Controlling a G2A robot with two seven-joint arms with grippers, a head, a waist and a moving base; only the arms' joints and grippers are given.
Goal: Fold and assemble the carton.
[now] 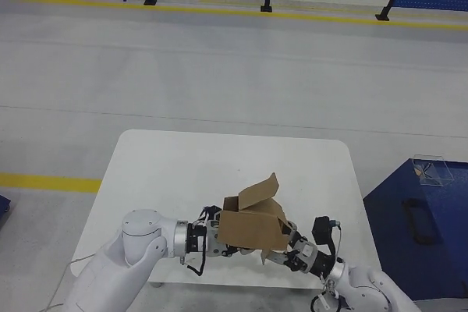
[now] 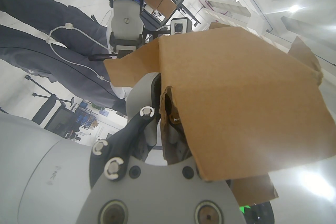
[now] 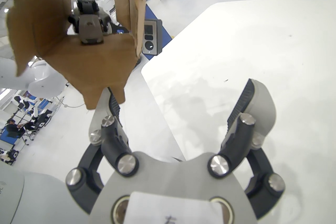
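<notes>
Item: brown cardboard carton (image 1: pixel 253 222), part-formed, an open tube with its flaps splayed (one flap stands up on the far side). We find it held off the white worktop (image 1: pixel 179 171), above the near edge, between the two arms. Holding it, the left claw (image 2: pixel 162 118) is clamped on one carton wall, with one finger inside the tube and the other outside. Beside the carton's open end, the right claw (image 3: pixel 181 101) has its fingers wide apart. We cannot tell whether one finger touches the hanging flap corner.
</notes>
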